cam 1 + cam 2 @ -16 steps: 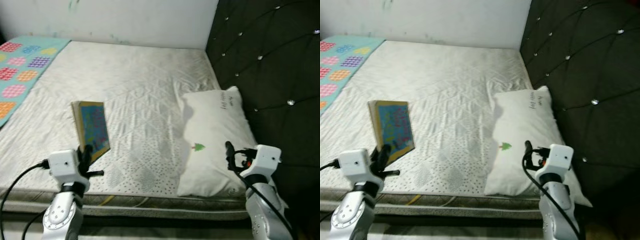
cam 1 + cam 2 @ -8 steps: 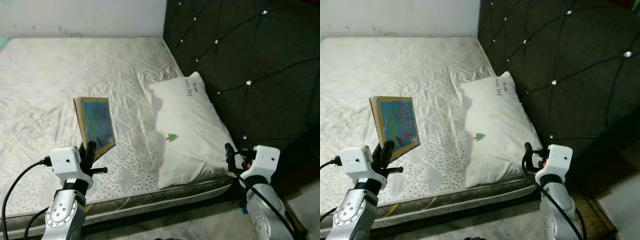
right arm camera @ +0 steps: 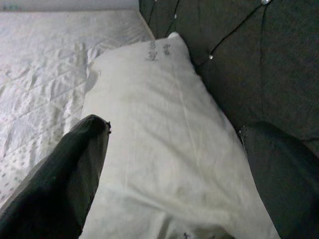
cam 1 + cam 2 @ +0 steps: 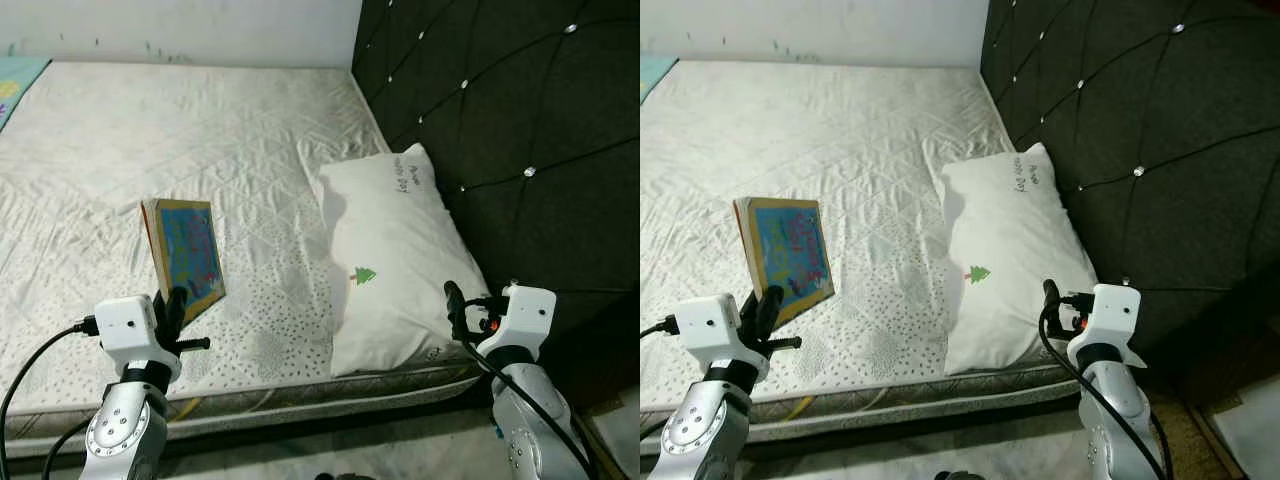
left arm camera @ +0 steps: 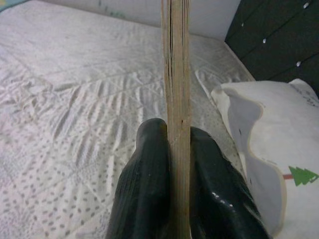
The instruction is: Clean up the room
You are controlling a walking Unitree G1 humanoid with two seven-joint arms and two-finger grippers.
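My left gripper (image 4: 172,304) is shut on the lower edge of a thin book (image 4: 185,256) with a blue picture cover, holding it upright above the front of the white mattress (image 4: 210,130). In the left wrist view the book's page edge (image 5: 175,74) rises between the two black fingers (image 5: 149,169). My right gripper (image 4: 462,305) stands open just off the near end of a white pillow (image 4: 395,245) with a small green tree print. The pillow (image 3: 149,124) lies between its spread fingers (image 3: 75,169), untouched.
A dark tufted headboard (image 4: 500,100) runs along the right side of the bed, against the pillow. A teal patterned blanket (image 4: 15,78) lies at the far left corner. A white wall (image 4: 200,30) closes the back. A strip of floor (image 4: 615,440) lies at the lower right.
The whole view has swung back to the left and a little farther off since half a second ago. The book stays in my left gripper, and the right gripper stays open.
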